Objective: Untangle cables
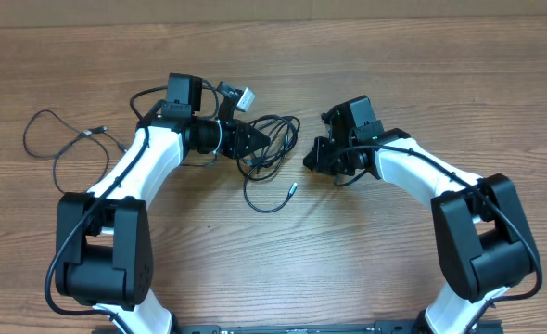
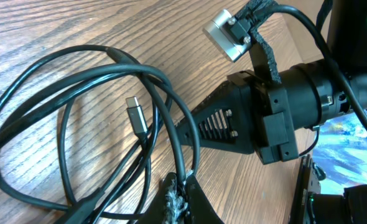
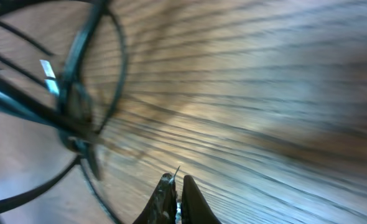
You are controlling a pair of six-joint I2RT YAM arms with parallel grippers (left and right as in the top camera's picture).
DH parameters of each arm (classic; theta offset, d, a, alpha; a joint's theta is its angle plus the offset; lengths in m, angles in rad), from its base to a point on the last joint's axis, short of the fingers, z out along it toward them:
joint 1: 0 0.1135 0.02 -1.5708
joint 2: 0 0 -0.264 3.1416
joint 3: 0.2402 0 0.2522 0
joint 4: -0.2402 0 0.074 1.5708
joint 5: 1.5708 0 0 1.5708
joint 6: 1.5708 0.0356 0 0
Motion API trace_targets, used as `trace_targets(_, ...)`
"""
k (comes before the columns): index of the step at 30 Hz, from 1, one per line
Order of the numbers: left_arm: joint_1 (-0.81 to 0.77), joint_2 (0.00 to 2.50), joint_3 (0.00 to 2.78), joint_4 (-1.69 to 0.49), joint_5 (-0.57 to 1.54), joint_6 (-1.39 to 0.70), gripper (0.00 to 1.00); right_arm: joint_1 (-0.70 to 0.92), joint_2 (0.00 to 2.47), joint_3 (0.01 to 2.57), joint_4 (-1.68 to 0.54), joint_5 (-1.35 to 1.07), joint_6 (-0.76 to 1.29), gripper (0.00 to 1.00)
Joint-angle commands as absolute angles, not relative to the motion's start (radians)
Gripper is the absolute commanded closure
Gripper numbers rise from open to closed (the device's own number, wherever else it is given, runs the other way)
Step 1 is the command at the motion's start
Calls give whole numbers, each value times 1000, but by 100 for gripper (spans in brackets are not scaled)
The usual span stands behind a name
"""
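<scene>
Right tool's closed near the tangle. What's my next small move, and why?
Probably open the right tool and ease it toward the nearest loop of the cable tangle: it is shut on nothing, short of the cords, while the left tool seems clamped on them.

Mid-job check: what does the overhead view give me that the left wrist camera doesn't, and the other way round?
Overhead only: a separate cable lying loose beside the left arm, apart from the tangle; the right hand just right of the tangle; a loose plug end trailing out of the tangle's lower side as pictured.
Left wrist only: a flat silver plug lying inside the loops, and how the strands cross near the left hand.
Both: the tangled cables on the wooden table.
</scene>
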State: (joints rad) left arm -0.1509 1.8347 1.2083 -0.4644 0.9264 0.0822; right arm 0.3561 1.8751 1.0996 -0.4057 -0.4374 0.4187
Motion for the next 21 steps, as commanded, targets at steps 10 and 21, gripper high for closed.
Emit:
trace_targets(10, -158, 1819, 1209, -468, 910, 105, 94, 358, 1876, 1106, -378, -413, 420, 61)
trace_targets(21, -271, 1819, 1209, -467, 699, 105, 78, 287, 1876, 1106, -669, -224, 420, 47)
